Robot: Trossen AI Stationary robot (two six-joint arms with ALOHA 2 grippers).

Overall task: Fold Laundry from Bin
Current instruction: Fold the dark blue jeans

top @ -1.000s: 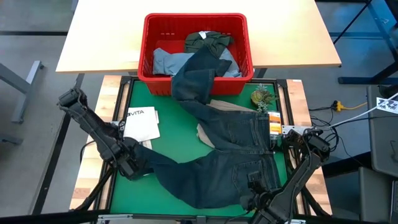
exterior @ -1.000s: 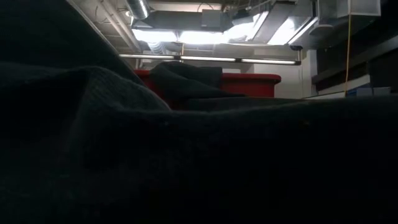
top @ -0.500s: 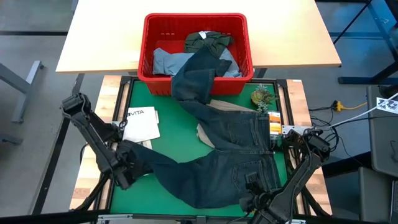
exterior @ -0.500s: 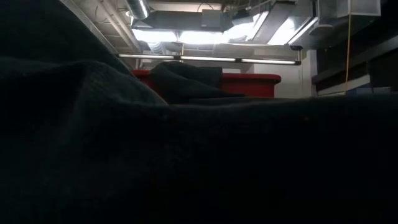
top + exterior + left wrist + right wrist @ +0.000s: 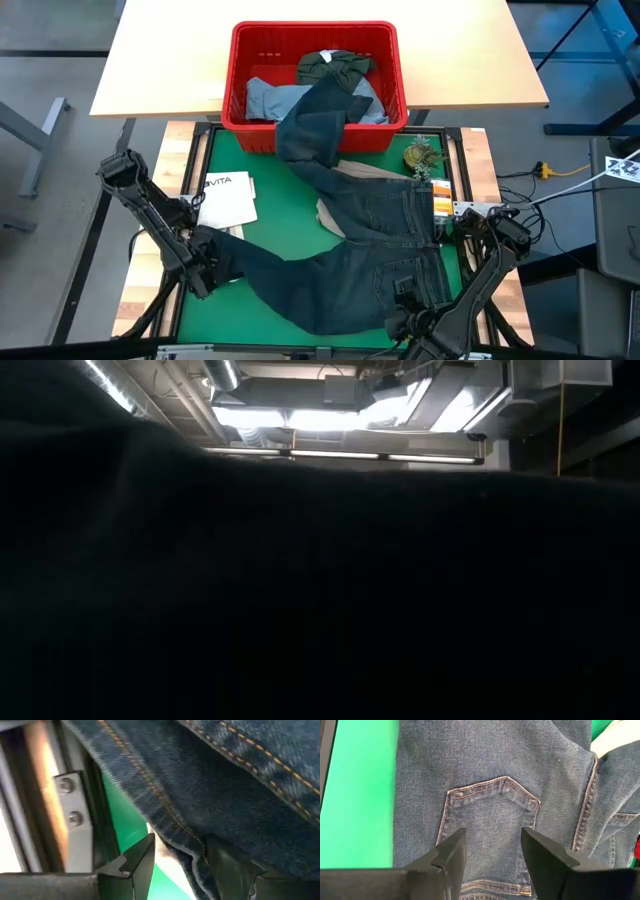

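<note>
Dark jeans spread across the green mat, one leg trailing into the red bin at the far edge. Left gripper open around a hem near the left edge. Right gripper spread above a back pocket, near edge.

Dark navy jeans sprawl from the red bin across the green mat.
</note>
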